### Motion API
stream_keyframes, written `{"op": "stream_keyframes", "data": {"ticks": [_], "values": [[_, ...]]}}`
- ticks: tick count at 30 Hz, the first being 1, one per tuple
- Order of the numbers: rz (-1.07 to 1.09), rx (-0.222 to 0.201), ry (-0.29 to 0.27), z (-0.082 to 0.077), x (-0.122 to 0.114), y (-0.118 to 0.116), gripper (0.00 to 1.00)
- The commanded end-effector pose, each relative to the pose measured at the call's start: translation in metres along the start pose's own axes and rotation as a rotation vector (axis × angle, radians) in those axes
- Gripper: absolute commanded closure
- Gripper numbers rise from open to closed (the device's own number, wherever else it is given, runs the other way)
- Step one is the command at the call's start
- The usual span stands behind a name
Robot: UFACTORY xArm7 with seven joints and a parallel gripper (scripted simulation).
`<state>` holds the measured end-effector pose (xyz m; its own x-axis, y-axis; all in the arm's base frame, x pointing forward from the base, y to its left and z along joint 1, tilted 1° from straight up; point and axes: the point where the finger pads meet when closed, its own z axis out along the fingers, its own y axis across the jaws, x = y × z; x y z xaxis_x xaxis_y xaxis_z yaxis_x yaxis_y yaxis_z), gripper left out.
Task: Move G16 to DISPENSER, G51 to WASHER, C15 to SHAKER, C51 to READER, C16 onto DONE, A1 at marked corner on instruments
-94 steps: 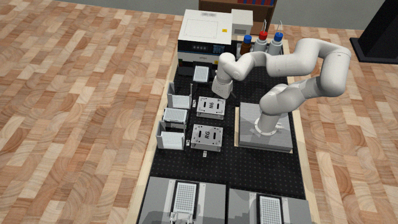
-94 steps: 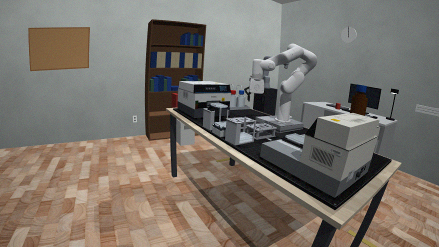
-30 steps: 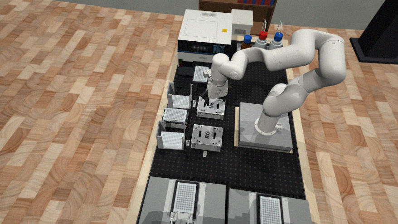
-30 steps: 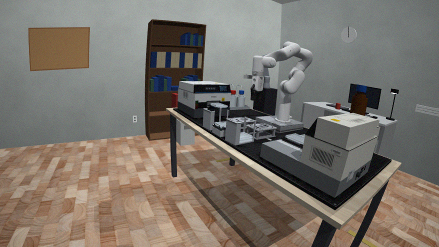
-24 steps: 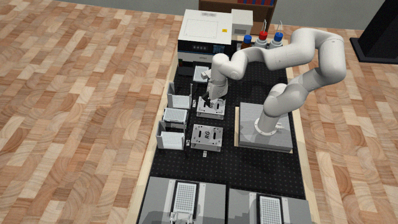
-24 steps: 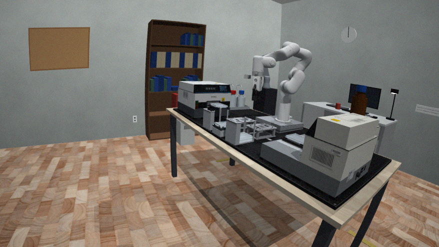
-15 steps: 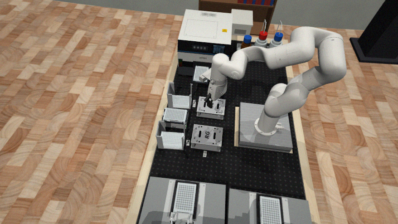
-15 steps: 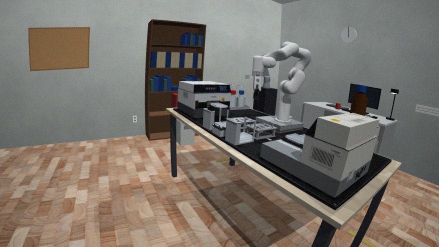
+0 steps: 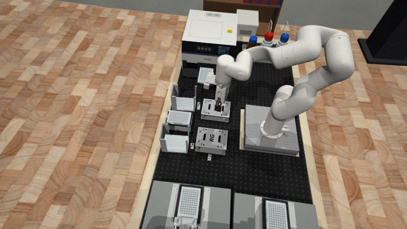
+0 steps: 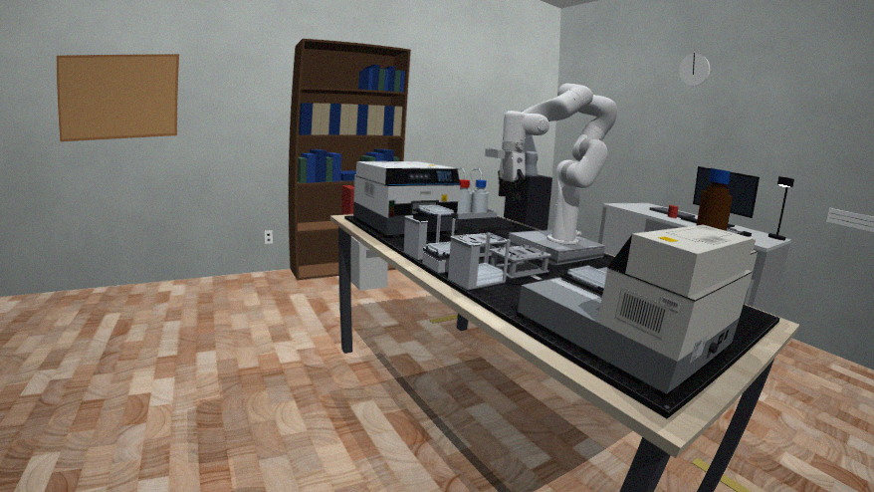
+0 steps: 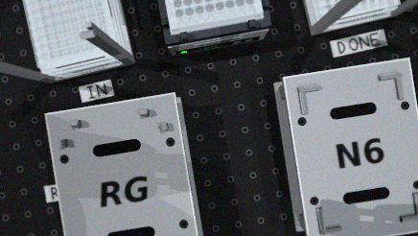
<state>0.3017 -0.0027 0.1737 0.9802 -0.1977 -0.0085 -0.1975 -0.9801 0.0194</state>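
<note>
My gripper hangs open and empty high above the N6 nest, beside the RG nest; both nests are bare. The wrist view looks down on N6 and RG, and my fingers do not show in it. Left of the nests stand the DONE rack, the shaker with a plate and the IN rack, each holding white well plates. A plate lies on the reader's tray at the back. Two front instruments each hold a plate. Plate labels are not readable.
The reader housing and three capped bottles stand at the back. My arm's base plate is right of the nests. The rack walls rise well above the deck. In the side view my gripper is far above the deck.
</note>
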Motion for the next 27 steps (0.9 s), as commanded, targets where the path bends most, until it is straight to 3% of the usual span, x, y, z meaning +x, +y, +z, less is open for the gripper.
{"op": "stream_keyframes", "data": {"ticks": [1,12,20,27], "values": [[-0.152,0.012,0.005,-0.002,0.001,0.0,0.0],[-0.19,0.012,0.005,-0.002,0.001,0.0,0.0],[-0.415,0.011,0.007,-0.001,0.011,0.017,0.0],[-0.415,0.01,0.007,-0.001,0.023,0.038,0.0]]}}
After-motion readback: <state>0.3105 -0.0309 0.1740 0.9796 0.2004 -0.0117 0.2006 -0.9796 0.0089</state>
